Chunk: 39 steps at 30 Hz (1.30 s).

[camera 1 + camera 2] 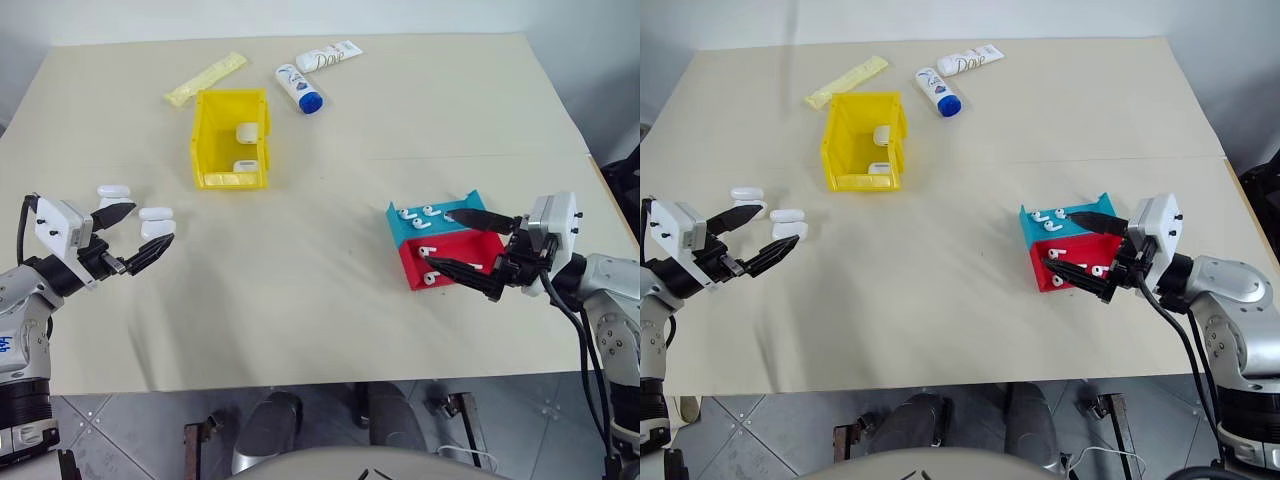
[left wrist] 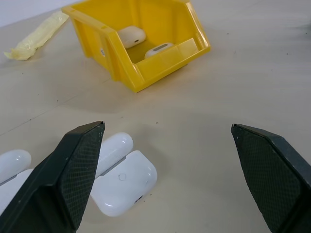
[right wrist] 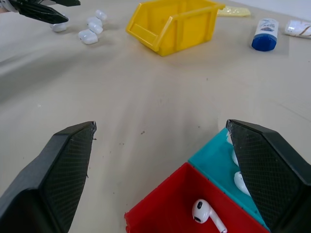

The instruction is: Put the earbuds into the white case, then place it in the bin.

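Observation:
White cases lie on the table's left side, a pair of them side by side. My left gripper hovers open just over that pair, which lies by one finger in the left wrist view, with nothing held. The yellow bin stands further back with two more white cases inside. Earbuds lie in the low blue tray and the red tray; one earbud shows close up. My right gripper is open above these trays, empty.
At the table's far edge lie a yellow packet, a white Dove tube and a small blue-capped bottle. Bare cloth stretches between the bin and the trays. The table's front edge runs just below both arms.

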Each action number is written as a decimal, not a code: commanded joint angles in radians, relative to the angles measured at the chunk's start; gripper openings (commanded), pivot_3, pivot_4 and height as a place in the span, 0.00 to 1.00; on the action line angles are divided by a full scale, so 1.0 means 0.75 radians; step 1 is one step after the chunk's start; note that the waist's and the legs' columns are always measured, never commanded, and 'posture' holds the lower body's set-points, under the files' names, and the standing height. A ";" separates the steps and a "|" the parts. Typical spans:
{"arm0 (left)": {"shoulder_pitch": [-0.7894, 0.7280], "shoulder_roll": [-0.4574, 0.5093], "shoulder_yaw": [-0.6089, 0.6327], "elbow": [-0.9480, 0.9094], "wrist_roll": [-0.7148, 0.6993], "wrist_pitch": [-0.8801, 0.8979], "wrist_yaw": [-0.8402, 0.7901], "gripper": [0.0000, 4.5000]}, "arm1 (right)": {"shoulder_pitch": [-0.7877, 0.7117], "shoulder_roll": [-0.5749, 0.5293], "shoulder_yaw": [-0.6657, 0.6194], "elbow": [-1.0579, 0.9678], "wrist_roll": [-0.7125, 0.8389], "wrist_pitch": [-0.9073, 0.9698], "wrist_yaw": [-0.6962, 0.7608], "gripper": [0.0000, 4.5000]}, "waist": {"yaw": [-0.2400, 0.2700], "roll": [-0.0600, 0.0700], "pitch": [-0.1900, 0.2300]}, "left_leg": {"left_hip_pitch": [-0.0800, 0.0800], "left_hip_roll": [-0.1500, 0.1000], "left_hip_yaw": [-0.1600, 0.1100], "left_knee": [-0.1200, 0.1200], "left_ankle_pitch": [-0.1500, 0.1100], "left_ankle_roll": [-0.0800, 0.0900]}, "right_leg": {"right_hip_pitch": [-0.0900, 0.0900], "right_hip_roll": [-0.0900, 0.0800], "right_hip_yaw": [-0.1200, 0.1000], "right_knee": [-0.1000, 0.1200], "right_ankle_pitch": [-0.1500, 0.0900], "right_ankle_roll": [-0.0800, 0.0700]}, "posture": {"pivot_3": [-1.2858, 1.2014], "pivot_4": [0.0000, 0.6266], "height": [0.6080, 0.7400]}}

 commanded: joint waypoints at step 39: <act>0.646 0.024 0.402 -0.832 -0.168 0.773 0.406 0.98 | -0.546 0.062 0.261 0.480 -0.108 -0.116 0.418 1.00 | 0.020 0.000 0.005 | 0.001 0.004 0.007 0.001 -0.010 -0.005 | 0.000 0.001 0.000 -0.003 0.000 -0.002 | 0.52 0.24 1.00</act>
